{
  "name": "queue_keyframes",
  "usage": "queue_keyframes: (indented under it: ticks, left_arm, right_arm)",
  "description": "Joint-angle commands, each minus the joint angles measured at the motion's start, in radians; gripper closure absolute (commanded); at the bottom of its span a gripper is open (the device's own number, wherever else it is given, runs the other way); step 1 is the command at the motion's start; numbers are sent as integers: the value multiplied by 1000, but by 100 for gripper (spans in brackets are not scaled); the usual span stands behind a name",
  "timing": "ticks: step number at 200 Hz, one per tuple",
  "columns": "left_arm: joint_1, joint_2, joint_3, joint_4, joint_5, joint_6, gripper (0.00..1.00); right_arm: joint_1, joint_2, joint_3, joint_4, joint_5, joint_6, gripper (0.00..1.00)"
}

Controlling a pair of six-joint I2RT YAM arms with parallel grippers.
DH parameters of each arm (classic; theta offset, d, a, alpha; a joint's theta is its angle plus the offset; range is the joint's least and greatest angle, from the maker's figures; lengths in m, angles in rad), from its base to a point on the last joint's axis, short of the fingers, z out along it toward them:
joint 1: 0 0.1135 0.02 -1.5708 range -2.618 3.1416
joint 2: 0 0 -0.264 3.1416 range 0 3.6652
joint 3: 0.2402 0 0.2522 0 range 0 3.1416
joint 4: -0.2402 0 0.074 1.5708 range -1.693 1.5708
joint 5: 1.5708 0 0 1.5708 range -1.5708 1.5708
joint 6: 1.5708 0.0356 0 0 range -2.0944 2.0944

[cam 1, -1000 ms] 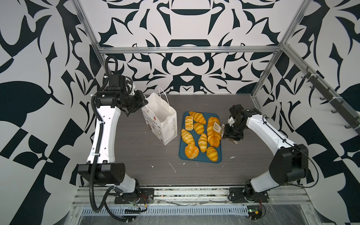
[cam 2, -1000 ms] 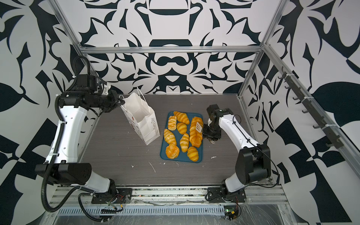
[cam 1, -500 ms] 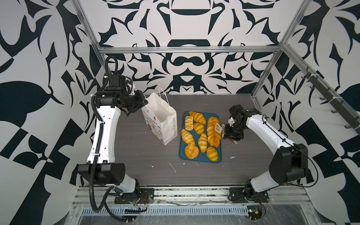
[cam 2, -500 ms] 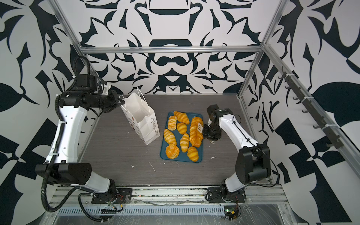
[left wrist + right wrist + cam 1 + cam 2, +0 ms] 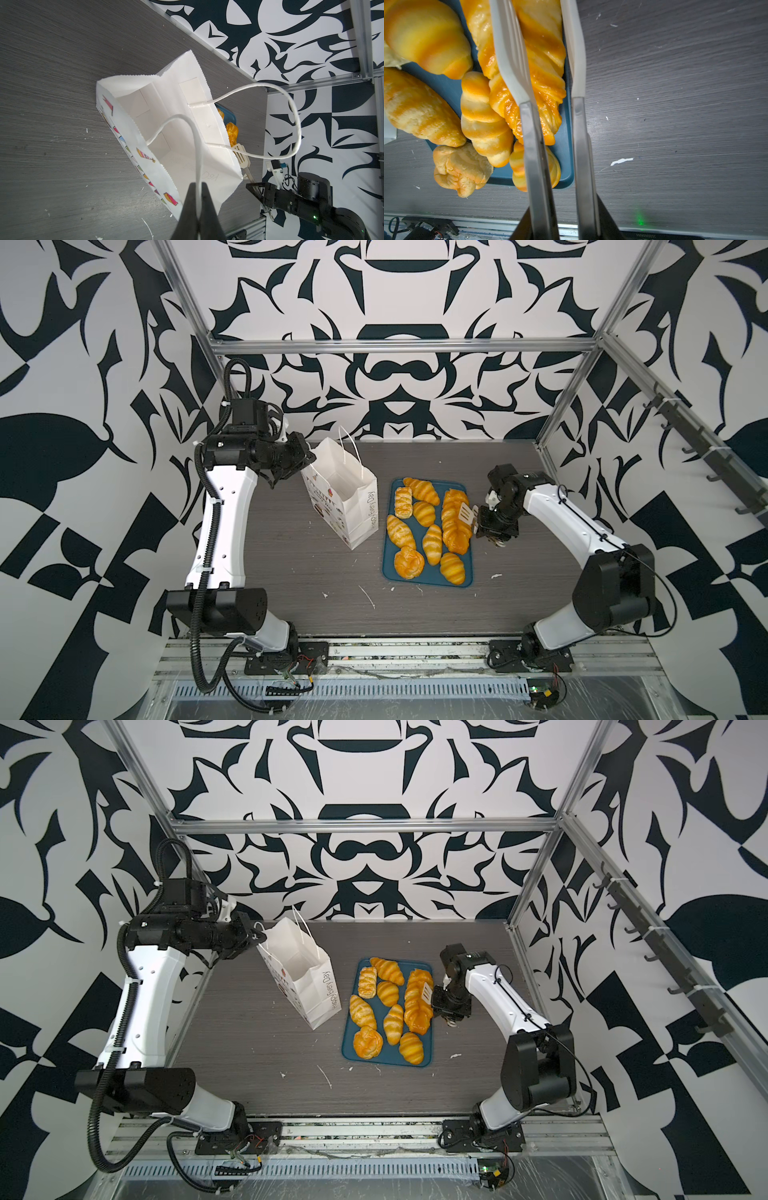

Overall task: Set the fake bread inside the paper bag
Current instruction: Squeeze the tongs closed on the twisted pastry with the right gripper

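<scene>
The grey wood-grain table (image 5: 291, 593) carries the same layout as a second ago: nothing on it has shifted, and the right arm has barely moved. The white paper bag (image 5: 353, 510) stands open left of centre. Just beside it lies the teal tray (image 5: 431, 575), with all the fake bread (image 5: 424, 512) on it: croissants (image 5: 432, 545), a round bun (image 5: 409, 563), a lattice pastry (image 5: 403, 502) and the long braided loaf (image 5: 451, 526) along its right edge. The tongs (image 5: 465, 512), clamped in the right gripper (image 5: 480, 522), reach over that loaf. Only the right wrist view shows the blades set narrow, one over the middle of the loaf (image 5: 546, 62), the other along its right edge; whether they press it I cannot tell. Only the left wrist view shows the left gripper (image 5: 198, 187) pinched tight on a cord handle (image 5: 197, 145), and the bag's white floor.
</scene>
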Motion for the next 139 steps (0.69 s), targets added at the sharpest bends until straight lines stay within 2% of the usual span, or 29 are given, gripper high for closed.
queue_keyframes:
  ticks: [1,37,46,53,102,121,139]
  left_arm:
    - [3,13,7,-14,17,-8,100]
    - [3,15,9,-15,19,-11,100]
    - [3,15,10,-17,19,-11,100]
    - [3,16,10,-18,19,-12,100]
    - [3,23,26,-18,19,-15,100]
    - [3,24,26,-18,20,-17,100]
    - [3,25,25,-18,22,-17,100]
  right_arm:
    - [6,-8,3,7,1,-10,64]
    - [6,-11,14,8,0,-10,67]
    - [6,-12,19,6,3,-10,73]
    - [6,-16,22,6,4,-9,75]
    - [6,-31,41,6,7,-12,78]
    - [6,-34,43,6,12,-9,93]
    - [6,-36,41,5,10,-10,93]
